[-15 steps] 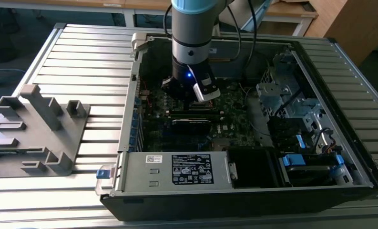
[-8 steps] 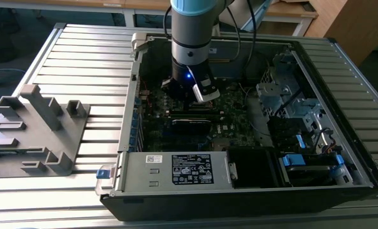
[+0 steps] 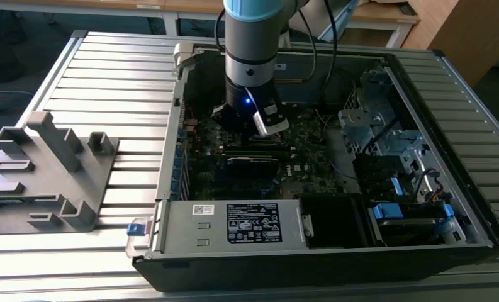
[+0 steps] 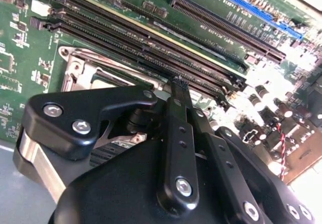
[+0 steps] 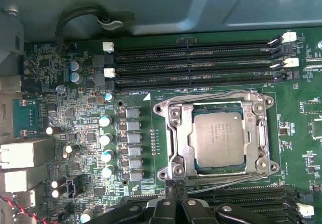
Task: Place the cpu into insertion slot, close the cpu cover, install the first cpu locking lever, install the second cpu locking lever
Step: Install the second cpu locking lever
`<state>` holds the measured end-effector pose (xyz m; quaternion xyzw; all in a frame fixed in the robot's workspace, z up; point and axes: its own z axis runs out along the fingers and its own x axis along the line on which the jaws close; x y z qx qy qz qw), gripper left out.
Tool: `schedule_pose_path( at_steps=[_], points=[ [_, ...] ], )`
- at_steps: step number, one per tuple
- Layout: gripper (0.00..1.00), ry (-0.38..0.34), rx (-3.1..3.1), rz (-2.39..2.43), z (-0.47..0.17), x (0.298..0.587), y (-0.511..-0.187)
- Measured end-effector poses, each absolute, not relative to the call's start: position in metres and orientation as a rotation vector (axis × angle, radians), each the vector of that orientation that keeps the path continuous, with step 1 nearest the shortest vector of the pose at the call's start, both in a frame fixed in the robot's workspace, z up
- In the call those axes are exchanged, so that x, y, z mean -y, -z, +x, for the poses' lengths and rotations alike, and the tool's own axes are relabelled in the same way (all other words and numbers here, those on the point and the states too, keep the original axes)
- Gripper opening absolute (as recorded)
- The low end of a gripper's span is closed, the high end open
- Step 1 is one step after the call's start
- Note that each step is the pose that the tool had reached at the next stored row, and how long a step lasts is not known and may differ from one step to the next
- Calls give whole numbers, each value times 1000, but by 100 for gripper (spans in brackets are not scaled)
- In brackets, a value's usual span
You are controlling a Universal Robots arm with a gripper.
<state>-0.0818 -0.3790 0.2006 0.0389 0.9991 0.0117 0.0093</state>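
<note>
cpu (image 5: 219, 137) seated under closed cpu cover (image 5: 177, 133), fingers (image 5: 173, 196) at cover's edge

The case (image 3: 232, 264) lies open on the table (image 3: 106, 69); a fixture (image 3: 48, 173) stands on the table at the exterior view's left, apart from the case. The arm (image 3: 253, 56) reaches down into the case over the board (image 5: 75, 148). In the first wrist view the cpu (image 5: 220, 137) sits in the insertion slot (image 5: 176, 171) — cpu cover (image 5: 255, 114) down around it. Memory slots (image 5: 196, 65) flank the slot. The gripper (image 5: 175, 188) stands at the slot's edge.
</note>
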Motion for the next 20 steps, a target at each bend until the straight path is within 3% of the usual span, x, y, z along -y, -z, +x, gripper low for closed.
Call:
schedule_pose_path(
  at_steps=[20],
  points=[
    [11, -112, -3120, 122, -90, 379, -197]
  ],
)
